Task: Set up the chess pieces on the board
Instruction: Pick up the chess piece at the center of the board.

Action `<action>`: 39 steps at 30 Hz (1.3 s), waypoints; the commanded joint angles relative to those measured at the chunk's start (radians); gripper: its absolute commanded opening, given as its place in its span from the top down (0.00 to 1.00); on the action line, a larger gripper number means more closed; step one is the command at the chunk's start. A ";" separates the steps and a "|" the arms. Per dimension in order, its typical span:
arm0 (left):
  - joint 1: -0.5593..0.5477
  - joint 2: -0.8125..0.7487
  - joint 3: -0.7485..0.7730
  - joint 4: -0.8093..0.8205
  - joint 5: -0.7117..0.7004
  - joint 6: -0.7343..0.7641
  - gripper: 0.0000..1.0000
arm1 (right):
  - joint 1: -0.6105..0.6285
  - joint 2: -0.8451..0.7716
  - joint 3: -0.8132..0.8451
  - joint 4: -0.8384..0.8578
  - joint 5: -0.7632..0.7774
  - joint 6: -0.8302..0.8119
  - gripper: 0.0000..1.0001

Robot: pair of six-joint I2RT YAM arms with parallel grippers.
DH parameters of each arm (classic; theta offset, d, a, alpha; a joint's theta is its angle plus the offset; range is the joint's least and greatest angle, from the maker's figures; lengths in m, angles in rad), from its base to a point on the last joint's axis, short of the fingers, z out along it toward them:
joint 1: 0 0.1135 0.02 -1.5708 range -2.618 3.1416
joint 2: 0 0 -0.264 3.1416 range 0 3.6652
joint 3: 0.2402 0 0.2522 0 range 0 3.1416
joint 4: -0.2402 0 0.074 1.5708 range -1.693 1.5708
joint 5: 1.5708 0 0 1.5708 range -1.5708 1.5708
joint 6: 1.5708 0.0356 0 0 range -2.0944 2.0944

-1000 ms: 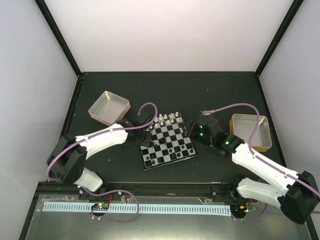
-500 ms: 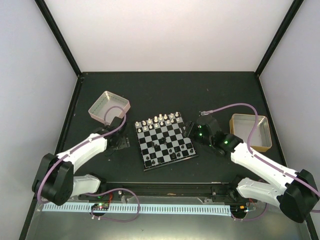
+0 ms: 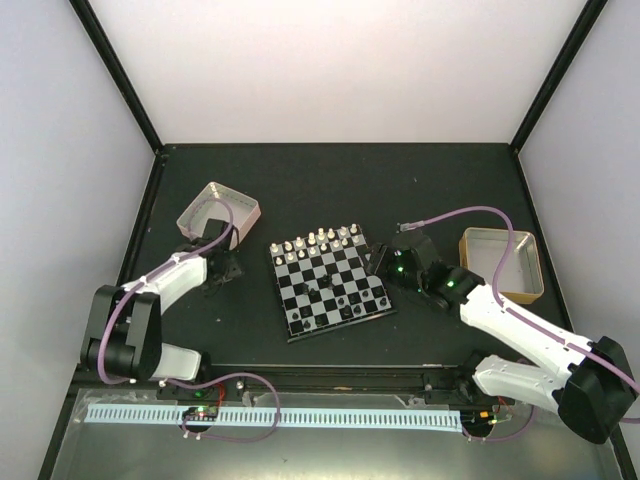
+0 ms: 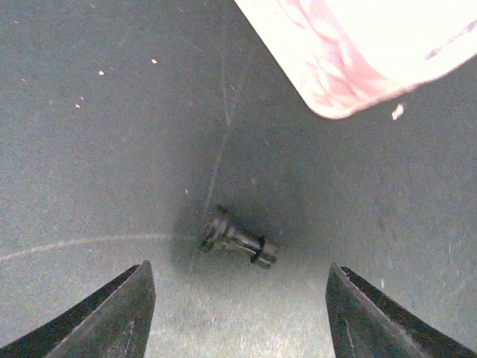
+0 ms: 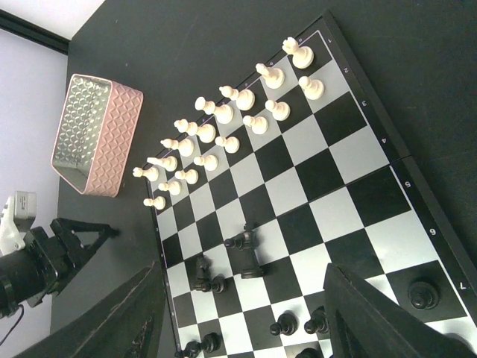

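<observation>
Lying before left fingers [image 4: 112,313], one black piece [image 4: 237,239]; on the chessboard, seemingly sixteen white pieces [image 5: 253,123]

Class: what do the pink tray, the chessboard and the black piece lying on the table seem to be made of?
Pink tray: embossed diamond pattern, greyish sheen inside; probably thin metal, painted pink. Chessboard: glossy, silvery light squares; plastic or metal, unclear. Black piece: smooth, faint highlights; likely plastic.
</observation>
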 commanded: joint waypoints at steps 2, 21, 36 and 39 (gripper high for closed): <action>0.052 0.048 0.041 0.109 0.002 -0.003 0.42 | -0.005 -0.001 0.005 0.019 0.005 -0.016 0.41; 0.099 0.151 0.077 0.204 0.040 0.012 0.62 | -0.006 0.005 0.019 0.011 0.007 -0.022 0.41; 0.110 0.188 0.076 0.201 0.069 0.009 0.83 | -0.005 0.004 0.015 0.011 0.003 -0.017 0.41; 0.111 0.157 0.050 0.207 0.083 0.008 0.84 | -0.006 0.007 0.014 0.014 0.001 -0.022 0.41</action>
